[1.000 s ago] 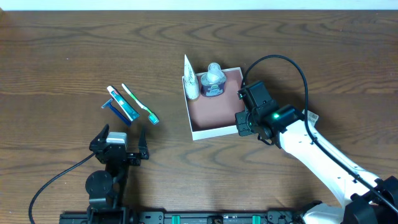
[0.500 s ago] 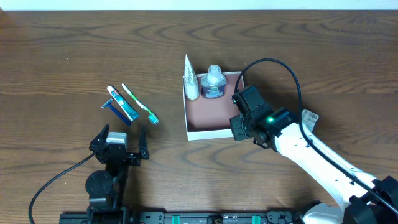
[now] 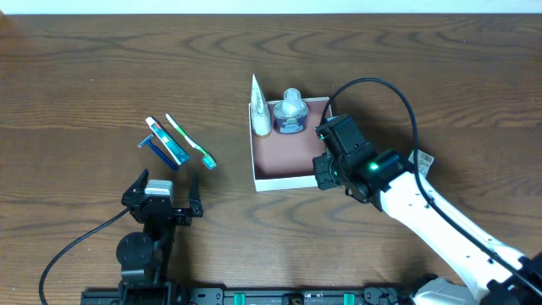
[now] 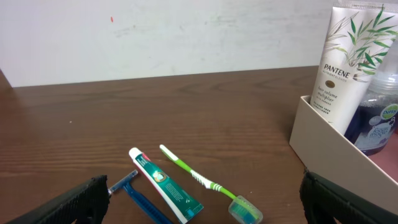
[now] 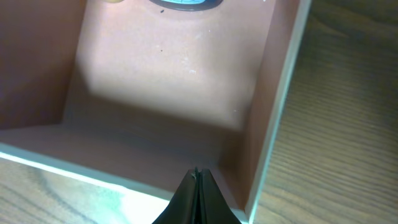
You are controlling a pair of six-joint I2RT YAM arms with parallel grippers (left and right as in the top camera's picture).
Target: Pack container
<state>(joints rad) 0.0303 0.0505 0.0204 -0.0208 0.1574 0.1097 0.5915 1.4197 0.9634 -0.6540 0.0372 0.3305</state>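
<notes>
The container (image 3: 288,181) is a square shallow box with white walls and a pinkish-brown inside, at mid table. A white Pantene tube (image 3: 259,113) and a clear-topped jar (image 3: 290,110) stand in its far part. My right gripper (image 3: 323,169) is shut and empty at the container's near right corner. In the right wrist view its tips (image 5: 198,175) sit over the near wall (image 5: 93,177). My left gripper (image 3: 166,191) is open and empty, near the front edge. A green toothbrush (image 3: 191,142), a toothpaste tube (image 3: 168,141) and a blue razor (image 3: 159,155) lie ahead of it.
The left wrist view shows the razor (image 4: 134,190), toothpaste tube (image 4: 165,186) and toothbrush (image 4: 199,177) between my open fingers (image 4: 199,199), with the container's wall (image 4: 329,146), Pantene tube (image 4: 342,56) and jar (image 4: 379,124) at right. A black cable (image 3: 398,93) loops behind my right arm.
The container has slid a little to the left with my shut right gripper against its near right corner. The left arm and the loose toiletries have not moved.
</notes>
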